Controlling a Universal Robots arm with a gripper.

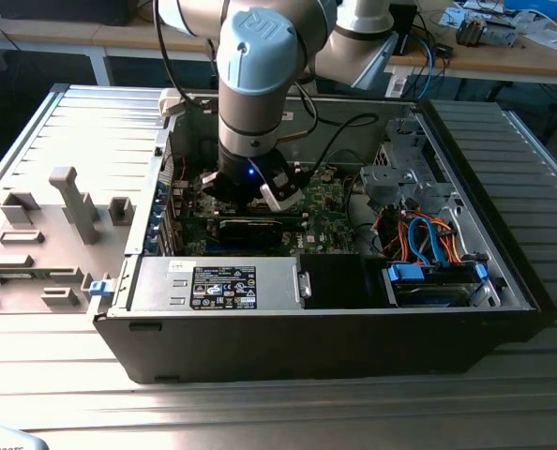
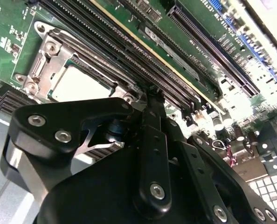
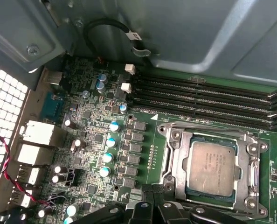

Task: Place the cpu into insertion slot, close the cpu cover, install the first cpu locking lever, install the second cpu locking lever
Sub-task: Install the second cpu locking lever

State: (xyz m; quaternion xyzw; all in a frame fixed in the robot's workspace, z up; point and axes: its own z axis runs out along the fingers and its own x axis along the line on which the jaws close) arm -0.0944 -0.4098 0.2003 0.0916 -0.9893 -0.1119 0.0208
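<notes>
On the exterior view's left a slatted grey table [image 1: 35, 131] carries grey fixtures [image 1: 72, 202]. Beside them the open case [image 1: 307, 352] lies on its side, and the arm [image 1: 260, 66] reaches down into its middle. There the gripper [image 1: 264, 187] hangs low over the green board, its fingers drawn together with nothing seen between them. In the first wrist view they sit just beside the slot [image 3: 208, 197]. The cpu [image 3: 211, 165] lies flat inside the slot, and the cover [image 3: 176, 161] looks folded down around it. The work therefore appears to be at the levers, whose state I cannot make out. Seating one likely calls for a firm, narrow push without scraping the memory slots [image 3: 204, 100] nearby. Farther right are coloured cables [image 1: 424, 234], and cluttered benches [image 1: 504, 56] stand behind.
</notes>
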